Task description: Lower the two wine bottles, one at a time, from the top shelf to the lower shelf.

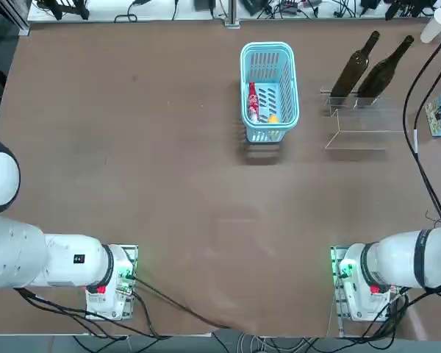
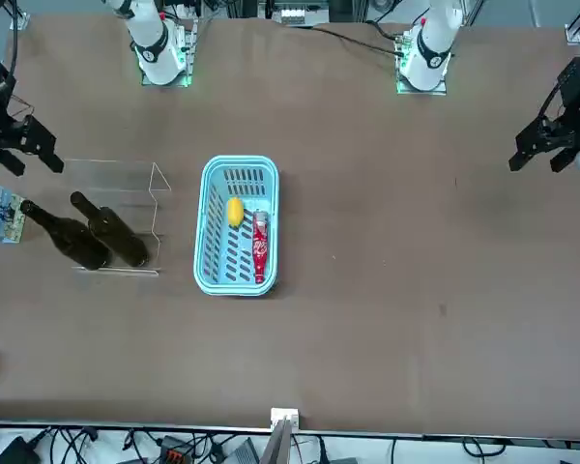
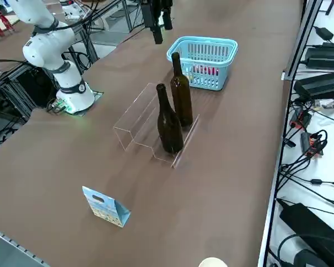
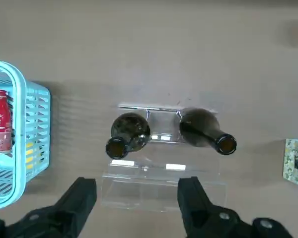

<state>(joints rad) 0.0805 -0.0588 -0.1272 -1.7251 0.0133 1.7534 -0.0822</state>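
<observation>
Two dark wine bottles [image 1: 350,73] [image 1: 383,69] stand upright side by side on the far step of the clear acrylic stand [image 1: 356,136], the step away from the robot. Through the clear plates I cannot tell which step is the top shelf and which the lower shelf. The near step [image 4: 164,186] is bare. The side view shows the bottles [image 3: 168,125] [image 3: 182,94] close together. My right gripper [image 4: 137,182] hangs high above the stand's near side, open and holding nothing. In the front view the gripper [image 2: 29,159] is over the table at the picture's left edge, beside the stand [image 2: 126,174].
A light-blue basket [image 1: 244,81] to the left of the stand holds a small red cola bottle [image 1: 253,101] and a yellow object [image 1: 273,118]. A small blue printed bag [image 3: 104,207] stands to the right of the stand. A white cup [image 1: 435,26] and cables lie at the far right corner.
</observation>
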